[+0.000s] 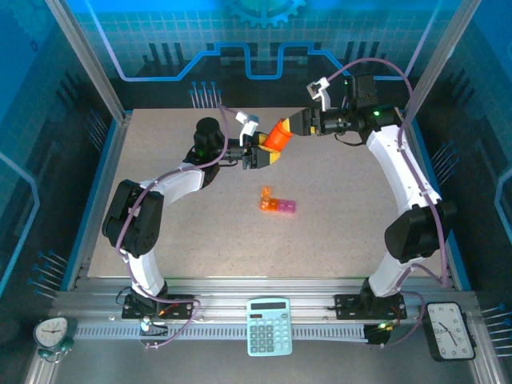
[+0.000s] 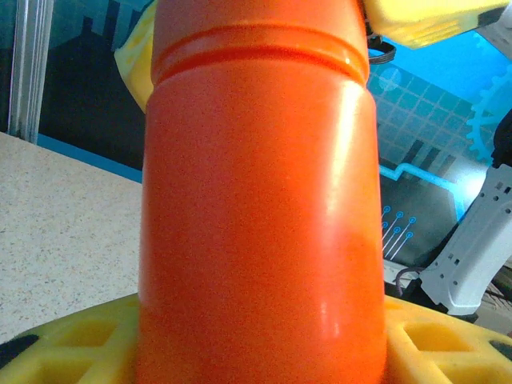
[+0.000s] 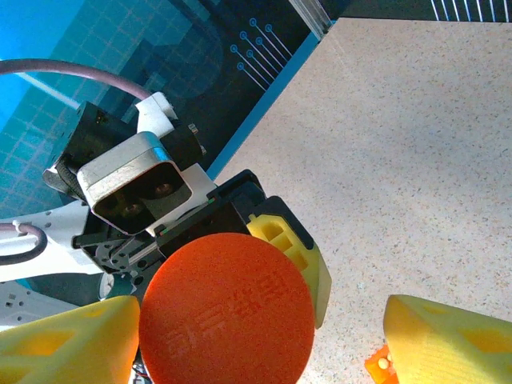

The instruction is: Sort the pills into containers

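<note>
My left gripper is shut on an orange cylindrical bottle and holds it tilted in the air above the back middle of the table. In the left wrist view the bottle stands between my yellow fingers. My right gripper is open around the bottle's orange cap. Its left finger is at the cap, while its right finger stands apart from it. The containers, a short orange and pink strip, lie mid-table. One orange compartment shows a small pale pill.
A calculator lies on the rail at the near edge, with a clock at the right and another clock at the left. Blue walls and metal posts enclose the table.
</note>
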